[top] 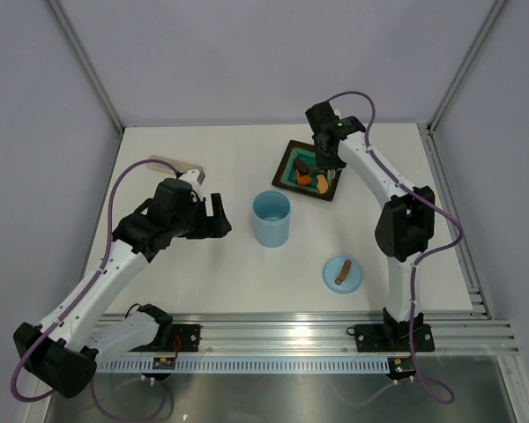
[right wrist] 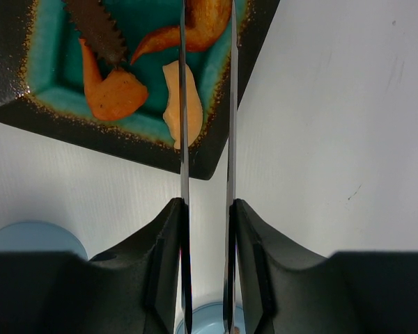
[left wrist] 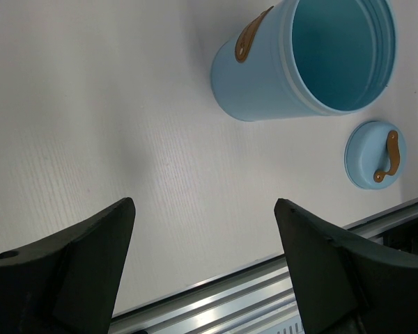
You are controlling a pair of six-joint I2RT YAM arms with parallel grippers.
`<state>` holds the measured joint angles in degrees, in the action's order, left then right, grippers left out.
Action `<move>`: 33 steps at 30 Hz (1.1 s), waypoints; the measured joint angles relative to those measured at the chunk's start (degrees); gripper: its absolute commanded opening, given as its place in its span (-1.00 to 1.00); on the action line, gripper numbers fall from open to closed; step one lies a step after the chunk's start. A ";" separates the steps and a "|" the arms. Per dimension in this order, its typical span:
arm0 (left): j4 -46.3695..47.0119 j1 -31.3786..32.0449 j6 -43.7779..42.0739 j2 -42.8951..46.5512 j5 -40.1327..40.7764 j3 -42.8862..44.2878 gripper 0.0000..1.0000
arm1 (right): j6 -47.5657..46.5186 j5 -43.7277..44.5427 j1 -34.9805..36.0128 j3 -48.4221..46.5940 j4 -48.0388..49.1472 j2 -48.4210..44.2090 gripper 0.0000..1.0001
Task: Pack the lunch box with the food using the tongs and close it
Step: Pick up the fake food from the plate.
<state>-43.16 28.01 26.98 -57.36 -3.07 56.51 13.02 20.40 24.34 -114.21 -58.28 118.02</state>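
The light blue lunch box (top: 271, 218) stands open and upright mid-table, its inside (left wrist: 334, 56) bare where it shows. Its round lid (top: 342, 273) lies flat nearer the arms, brown bar up (left wrist: 375, 154). Several orange and brown food pieces (right wrist: 115, 94) lie on the square teal plate (top: 283, 166). My right gripper (right wrist: 207, 205) hangs over the plate's near edge (right wrist: 7, 76), shut on the tongs (right wrist: 183, 125). Their two arms reach over the plate with an orange piece (right wrist: 205, 17) between them; the tips are out of view. My left gripper (left wrist: 203, 209) is open and holds nothing, left of the lunch box.
A pale flat object (top: 175, 164) lies at the back left behind my left arm. An aluminium rail (top: 317, 330) runs along the table's near edge. Frame posts rise at the table's back corners.
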 measured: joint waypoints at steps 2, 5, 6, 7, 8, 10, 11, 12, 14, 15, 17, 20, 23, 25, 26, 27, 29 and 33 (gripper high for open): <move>0.00 0.00 0.00 -0.02 -0.20 0.00 0.71 | 0.00 0.00 0.00 -0.04 -0.11 -0.22 -0.71; 0.07 0.00 0.00 -0.17 -0.22 0.00 0.71 | 0.00 0.00 0.00 -0.52 -0.39 -0.46 -0.72; 0.09 0.00 0.02 -0.20 -0.22 0.00 0.71 | 0.00 0.00 0.00 -0.61 -0.42 -0.57 -0.73; 0.15 0.00 0.02 -0.20 -0.22 0.00 0.71 | 0.00 -0.02 0.00 -0.63 -0.42 -0.76 -0.73; 0.26 0.00 0.02 -0.24 -0.24 0.00 0.71 | 0.00 -0.02 0.00 -0.63 -0.46 -0.90 -0.74; 0.39 0.00 0.02 -0.46 -0.26 0.00 0.71 | 0.00 -0.04 0.00 -0.63 -0.57 -1.40 -0.74; 0.44 0.00 0.04 -0.59 -0.35 0.00 0.71 | 0.00 -0.04 0.00 -0.63 -0.59 -1.70 -0.75; 0.42 0.00 0.04 -0.74 -0.44 0.00 0.71 | 0.00 -0.04 0.00 -0.63 -0.57 -1.99 -0.75; 0.50 0.00 0.04 -1.03 -0.68 0.00 0.71 | 0.00 -0.04 0.00 -0.63 -0.59 -2.67 -0.76; 0.57 0.00 0.07 -1.18 -0.83 0.00 0.71 | 0.00 -0.07 0.00 -0.63 -0.59 -2.99 -0.75; 0.79 0.00 0.09 -1.42 -0.94 0.00 0.71 | 0.00 -0.07 0.00 -0.63 -0.61 -3.67 -0.76; 0.94 0.00 0.31 -1.81 -1.14 0.00 0.71 | 0.02 -0.09 0.00 -0.63 -0.70 -4.52 -0.77; 1.33 0.00 0.57 -2.43 -1.42 0.00 0.71 | 0.02 -0.17 0.04 -0.63 -1.16 -5.42 -0.76; 1.64 0.00 0.72 -2.91 -1.68 0.00 0.71 | 0.02 -0.46 0.11 -0.63 -1.55 -6.12 -0.77; 1.79 0.00 0.83 -3.26 -1.92 0.00 0.71 | 0.02 -0.55 0.20 -0.63 -1.60 -6.60 -0.77; 1.97 0.00 0.96 -3.61 -2.25 0.00 0.71 | 0.04 -0.57 0.35 -0.63 -1.60 -7.19 -0.77; 2.49 0.00 1.20 -4.33 -2.91 0.00 0.70 | 0.04 -0.68 0.83 -0.63 -1.64 -8.50 -0.77; 4.15 0.00 1.84 -5.46 -4.55 -0.42 0.70 | 0.07 -1.11 2.43 -0.63 -1.79 -11.26 -0.77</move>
<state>-39.00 28.01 28.82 -62.83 -7.62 56.10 13.08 19.29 26.76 -114.85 -60.07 106.76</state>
